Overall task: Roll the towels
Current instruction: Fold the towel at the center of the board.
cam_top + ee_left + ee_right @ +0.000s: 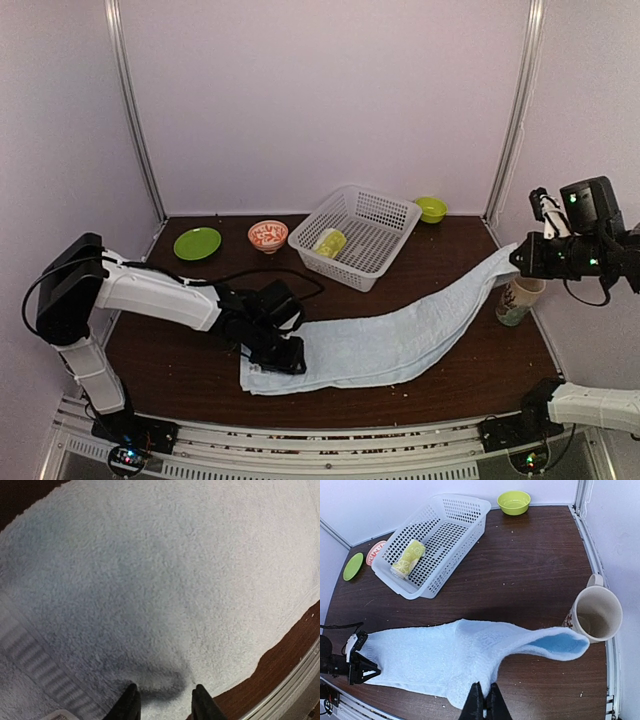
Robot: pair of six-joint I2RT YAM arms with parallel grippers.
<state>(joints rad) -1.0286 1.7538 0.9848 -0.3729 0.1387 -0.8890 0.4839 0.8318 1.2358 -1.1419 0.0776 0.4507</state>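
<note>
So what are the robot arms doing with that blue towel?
They are working on the pale blue towel. The right gripper is pinched shut on one end, holding it up in the air. The left gripper is down on the other end, its jaws apart. The green towel already lies rolled up in the white basket.

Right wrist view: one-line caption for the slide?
Right gripper pinches the pale blue towel aloft at one end; rolled lime-green towel sits in the white mesh basket.

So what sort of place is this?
Probably a robot test booth, not a home: bare white walls enclose one table, and two robot arms are bolted along its metal rail, handling a pale blue towel.
</note>
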